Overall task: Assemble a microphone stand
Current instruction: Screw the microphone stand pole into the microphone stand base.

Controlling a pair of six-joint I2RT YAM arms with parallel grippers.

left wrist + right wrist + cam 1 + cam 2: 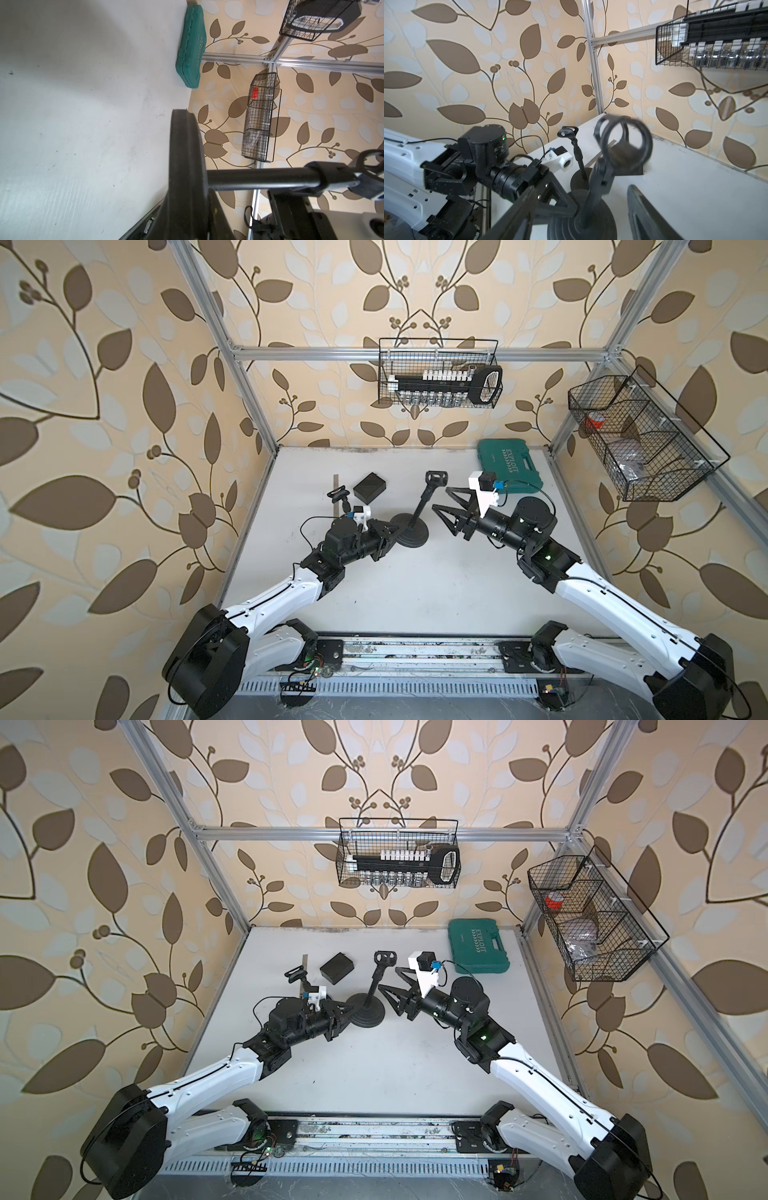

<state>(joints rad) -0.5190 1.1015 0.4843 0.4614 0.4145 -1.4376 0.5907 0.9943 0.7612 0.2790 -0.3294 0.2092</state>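
Nearest the camera are the two arms: the left arm (270, 601) and the right arm (602, 601) stretch from the front rail over the white table (415, 597) toward its middle. On the back wall hangs a wire basket (438, 373) with a rack of sockets inside. On the right wall hangs a second wire basket (640, 439) with compartments. A green case (509, 466) lies closed in the far right corner of the table.

The microphone stand (423, 506) is held in the air by its round base (417, 539) above the middle of the table, between the two grippers, and it has a ring-shaped clip on top of its pole. The left gripper (392, 531) is closed on the rim of this base, on the left side of the stand; in the left wrist view the edge of the base sits between the fingers. The right gripper (439, 497) has its jaws spread wide and holds nothing. It is just beside the pole, on the right, with a small gap between them.

A black box (369, 489) lies behind the stand, to the left. A smaller stand (338, 495) with its own clip is behind the left wrist, partly hidden.
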